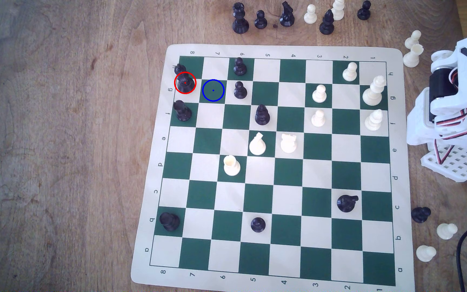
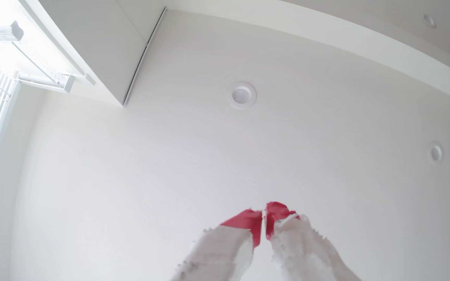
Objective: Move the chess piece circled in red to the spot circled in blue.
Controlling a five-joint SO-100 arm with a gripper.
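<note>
I'm judging the ringed piece (image 1: 185,82) light, rigid, top-heavy; I'm planning a slim-body grip, claw (image 2: 264,216) pinched empty.

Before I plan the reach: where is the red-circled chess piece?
In the exterior view, the red-circled chess piece stands at the board's upper left edge, just left of the blue-circled square, between two other black pieces.
</note>
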